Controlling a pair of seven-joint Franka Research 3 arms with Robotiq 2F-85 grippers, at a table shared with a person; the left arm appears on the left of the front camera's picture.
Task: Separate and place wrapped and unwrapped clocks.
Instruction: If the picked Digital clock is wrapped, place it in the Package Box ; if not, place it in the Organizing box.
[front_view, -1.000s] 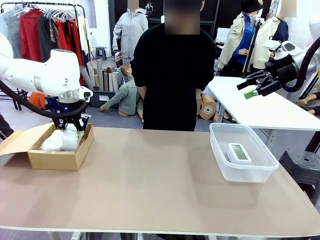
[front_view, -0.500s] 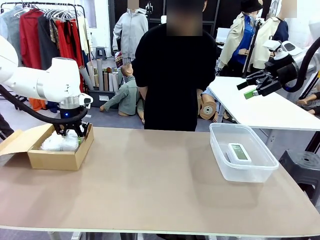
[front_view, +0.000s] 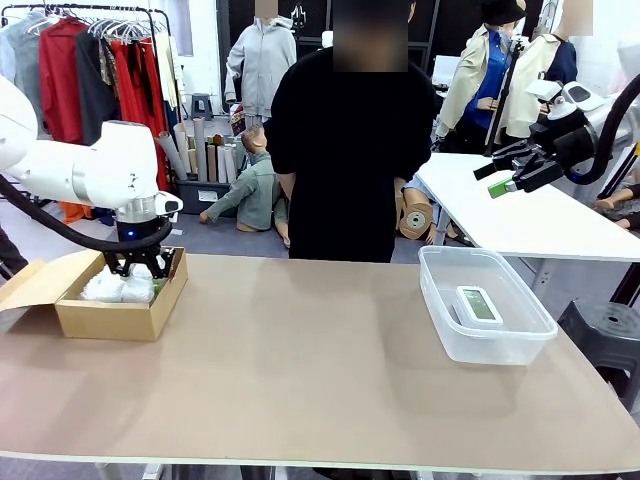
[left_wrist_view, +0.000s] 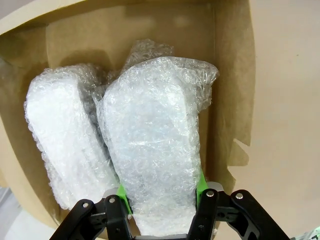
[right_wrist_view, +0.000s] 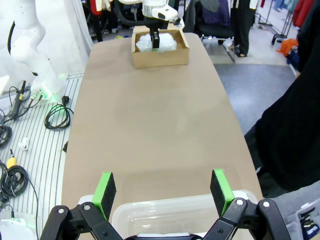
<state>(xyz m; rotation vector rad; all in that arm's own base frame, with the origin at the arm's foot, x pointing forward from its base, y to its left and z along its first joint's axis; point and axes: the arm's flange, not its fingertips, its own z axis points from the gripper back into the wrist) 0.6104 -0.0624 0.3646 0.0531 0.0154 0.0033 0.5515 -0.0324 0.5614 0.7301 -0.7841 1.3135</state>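
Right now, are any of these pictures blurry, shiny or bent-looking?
Front view: sharp, evenly lit; the clear plastic tub casts only a faint shadow. Left wrist view: the bubble-wrapped white lump glistens. Right wrist view: wide-angle, so the tan table narrows toward the brown cardboard box.

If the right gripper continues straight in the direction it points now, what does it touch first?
Most likely the table top beyond the clear plastic tub, which sits below the open right gripper's line. Past it lies bare table. Depth is hard to judge.
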